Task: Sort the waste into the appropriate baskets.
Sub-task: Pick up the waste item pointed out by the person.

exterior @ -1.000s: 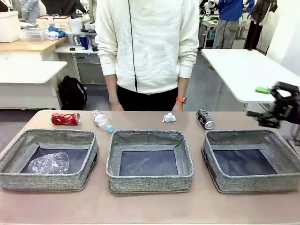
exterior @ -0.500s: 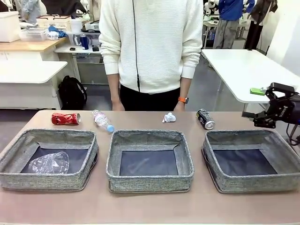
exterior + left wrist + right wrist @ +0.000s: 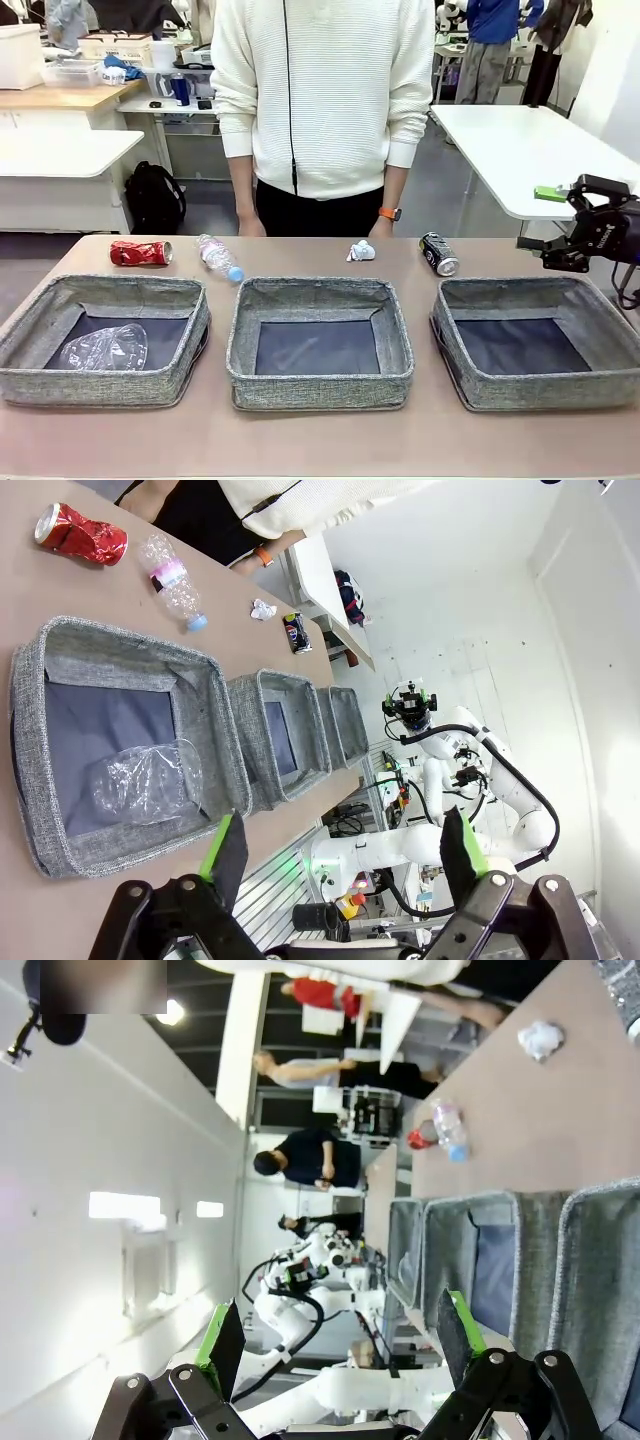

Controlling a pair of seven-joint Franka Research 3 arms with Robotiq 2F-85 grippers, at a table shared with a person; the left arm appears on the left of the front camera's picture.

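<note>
The left gripper [image 3: 342, 845] and right gripper [image 3: 555, 228] both stand open and empty. Just ahead of the left one, a basket [image 3: 218, 730] holds a crushed cup [image 3: 145, 785]. Farther off, the black can [image 3: 438, 254] lies nearest the right gripper. It is likely the next pick and would need a downward reach.

Three grey woven baskets are sitting on the surface [image 3: 320, 445]: a left basket [image 3: 90, 387], a middle basket [image 3: 320, 391] and a right basket [image 3: 550, 392]. Two clear plastic items are lying there, a crushed cup [image 3: 103, 348] and a blue-capped bottle [image 3: 218, 257]. Two soda cans are lying there too, a red can [image 3: 139, 254] and a black can [image 3: 439, 254]. One white paper wad [image 3: 361, 251] is resting there.
</note>
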